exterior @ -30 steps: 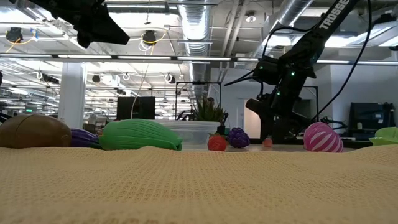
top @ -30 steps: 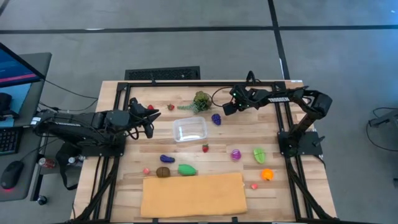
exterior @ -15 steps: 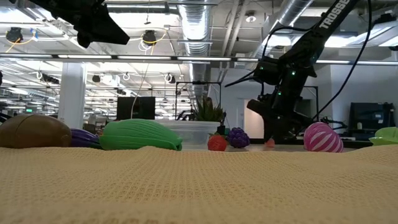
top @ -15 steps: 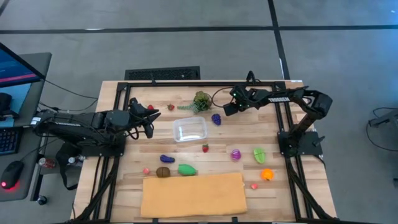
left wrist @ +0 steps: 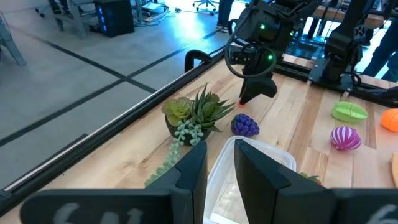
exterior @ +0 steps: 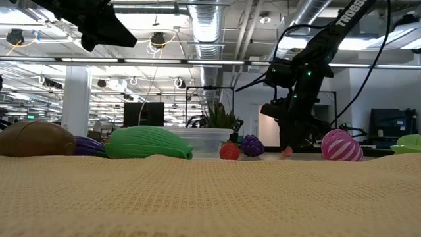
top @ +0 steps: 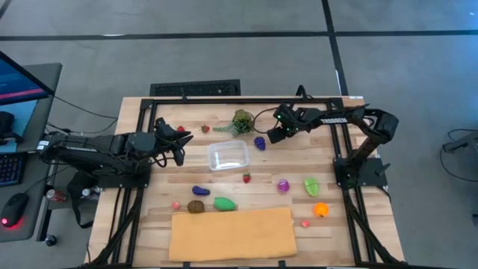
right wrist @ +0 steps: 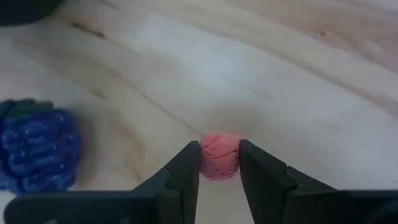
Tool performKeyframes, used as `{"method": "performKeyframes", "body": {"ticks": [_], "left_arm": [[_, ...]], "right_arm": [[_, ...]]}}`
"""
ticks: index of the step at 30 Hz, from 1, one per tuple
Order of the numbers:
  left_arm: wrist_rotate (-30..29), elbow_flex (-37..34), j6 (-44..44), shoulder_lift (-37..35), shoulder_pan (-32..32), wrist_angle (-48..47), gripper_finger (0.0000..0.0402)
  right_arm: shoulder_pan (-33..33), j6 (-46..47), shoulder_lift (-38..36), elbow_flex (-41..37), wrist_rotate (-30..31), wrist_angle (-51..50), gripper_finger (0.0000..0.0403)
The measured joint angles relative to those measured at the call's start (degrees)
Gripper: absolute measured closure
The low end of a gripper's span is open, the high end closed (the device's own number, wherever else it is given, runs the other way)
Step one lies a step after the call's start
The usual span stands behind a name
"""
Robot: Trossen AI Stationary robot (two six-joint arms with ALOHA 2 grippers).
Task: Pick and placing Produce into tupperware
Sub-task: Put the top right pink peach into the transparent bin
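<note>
— Well, what can't you make out from here?

— From the low view, quite a bit. The tan mat (exterior: 210, 197) fills the foreground and cuts off the bottoms of the brown piece (exterior: 34, 139), the green piece (exterior: 148, 143) and the purple one tucked between them. The tupperware (exterior: 200, 140) is only a pale band behind them. From above, the small pink piece is hidden under the right gripper (top: 272, 135).

— And that gripper's fingers?

— The right wrist view shows it best: the right gripper (right wrist: 218, 163) has both fingers pressed against the sides of the small pink piece (right wrist: 219, 156), narrowly parted, just the width of that piece. Whether the piece sits on the wood or is just off it, I cannot tell. The purple grapes (right wrist: 34, 146) lie near it.

— Where is the tub?

— The tupperware (top: 228, 155) sits mid-table, nothing in it that I can see, with the grapes (top: 259, 142) just beside its far right corner and a strawberry (top: 246, 178) near its front edge.

— The other arm?

— The left gripper (top: 179, 146) hangs left of the tub. Its fingers (left wrist: 189, 171) stand with a narrow gap and hold nothing.
</note>
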Motion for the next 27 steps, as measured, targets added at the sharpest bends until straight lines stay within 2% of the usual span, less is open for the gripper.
{"method": "performKeyframes", "body": {"ticks": [14, 20, 27], "left_arm": [[0.48, 0.0, -0.95, 0.0, -0.02, -0.8, 0.0332], [0.48, 0.0, -1.07, 0.0, -0.02, -1.01, 0.0332], [0.48, 0.0, -0.94, 0.0, -0.02, -1.01, 0.0332]], "right_arm": [[1.62, -1.67, -1.17, 6.04, 0.21, -10.06, 0.0302], [1.75, -1.06, -6.38, 6.12, 0.22, -11.43, 0.0302], [3.12, -0.57, -15.77, 6.12, 0.19, -10.7, 0.0302]]}}
